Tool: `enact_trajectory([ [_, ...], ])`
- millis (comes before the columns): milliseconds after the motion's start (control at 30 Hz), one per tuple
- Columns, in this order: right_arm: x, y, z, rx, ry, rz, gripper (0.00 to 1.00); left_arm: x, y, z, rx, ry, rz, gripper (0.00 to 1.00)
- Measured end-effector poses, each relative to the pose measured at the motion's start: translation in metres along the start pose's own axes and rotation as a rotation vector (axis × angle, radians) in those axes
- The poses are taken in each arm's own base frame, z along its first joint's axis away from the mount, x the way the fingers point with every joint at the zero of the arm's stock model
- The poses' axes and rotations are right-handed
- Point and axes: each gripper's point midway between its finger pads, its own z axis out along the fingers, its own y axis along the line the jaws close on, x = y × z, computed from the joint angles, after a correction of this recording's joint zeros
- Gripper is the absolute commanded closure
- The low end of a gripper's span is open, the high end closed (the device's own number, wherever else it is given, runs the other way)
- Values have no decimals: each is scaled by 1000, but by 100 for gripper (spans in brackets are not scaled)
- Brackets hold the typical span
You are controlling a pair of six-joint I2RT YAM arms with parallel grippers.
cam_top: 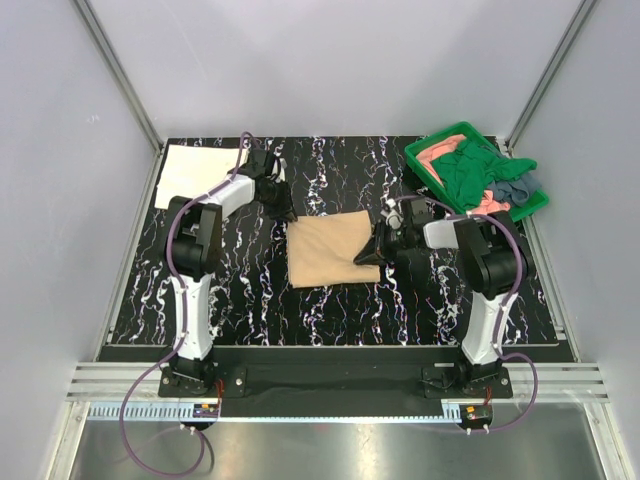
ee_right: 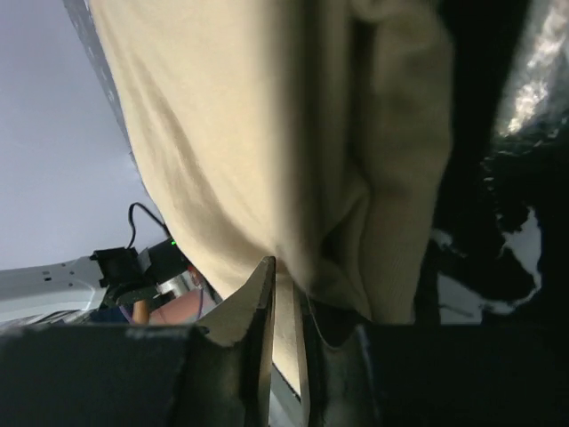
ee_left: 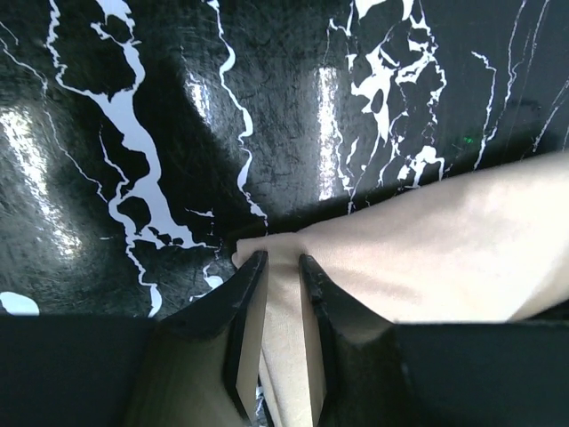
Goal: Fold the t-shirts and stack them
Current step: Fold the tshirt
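Note:
A tan t-shirt [cam_top: 328, 252] lies partly folded in the middle of the black marbled table. My left gripper [cam_top: 287, 214] is at its far left corner. In the left wrist view that gripper [ee_left: 283, 258] is shut on the corner of the tan t-shirt [ee_left: 427, 249]. My right gripper [cam_top: 379, 246] is at the shirt's right edge, which is lifted slightly. The right wrist view has the gripper [ee_right: 289, 271] shut on a fold of the tan t-shirt [ee_right: 240, 133]. A folded cream-white t-shirt [cam_top: 200, 162] lies flat at the far left.
A green tray [cam_top: 432, 143] stands at the far right corner. It holds a dark green t-shirt [cam_top: 468, 170], a salmon-pink one [cam_top: 437, 155] and a grey-blue one [cam_top: 517, 186], all crumpled. White walls with metal rails close in the table.

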Motion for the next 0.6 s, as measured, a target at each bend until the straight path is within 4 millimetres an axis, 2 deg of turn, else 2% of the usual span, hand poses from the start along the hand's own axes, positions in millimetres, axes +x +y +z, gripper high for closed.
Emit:
enact_trajectory([
  [67, 6, -9, 6, -18, 29, 27, 79, 0, 1, 1, -4, 1, 0, 72],
  [200, 3, -5, 5, -51, 24, 21, 80, -1, 2, 1, 0, 1, -3, 69],
  [233, 3, -5, 3, -52, 21, 23, 82, -2, 2, 1, 4, 2, -5, 69],
  [300, 2, 0, -1, -58, 14, 23, 92, -3, 3, 0, 10, 2, -8, 67],
  [367, 1, 11, -6, -77, 5, 9, 100, -5, 3, 0, 19, 2, -9, 67],
  [500, 0, 42, -16, -138, 0, -39, 100, -5, 2, -1, 39, 8, -15, 65],
  [600, 1, 61, -14, -167, 16, -63, 100, -6, 1, 0, 54, 13, -18, 65],
])
